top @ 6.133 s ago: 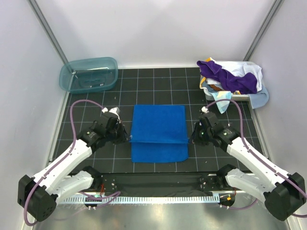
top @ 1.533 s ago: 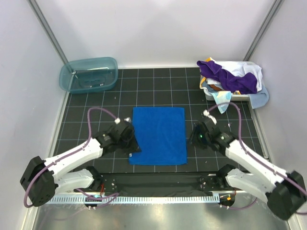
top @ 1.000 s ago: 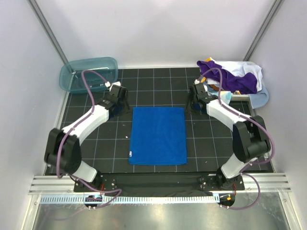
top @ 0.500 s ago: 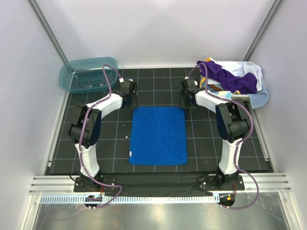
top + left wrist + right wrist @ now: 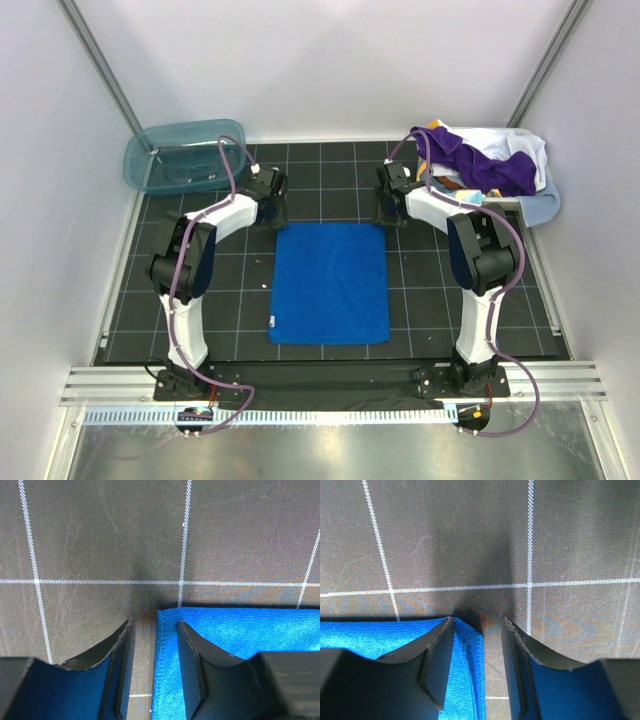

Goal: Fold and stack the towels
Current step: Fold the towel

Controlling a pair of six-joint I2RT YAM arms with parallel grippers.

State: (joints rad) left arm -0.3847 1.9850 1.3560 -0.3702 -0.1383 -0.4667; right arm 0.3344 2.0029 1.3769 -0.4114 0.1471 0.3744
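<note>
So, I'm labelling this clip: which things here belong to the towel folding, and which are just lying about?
Job: blue towel flat on the mat; heaped towels at the far right.
Lying about: teal tub; white basket under the heap.

1. Left arm (image 5: 225, 212) is stretched far forward from its base, the forearm angling toward 2 o'clock.
2. Left gripper (image 5: 154, 625): fingers parted, tips down.
3. Right arm (image 5: 435, 210) mirrors it, the forearm angling toward 10 o'clock.
4. Right gripper (image 5: 477, 620): fingers parted, tips down.
</note>
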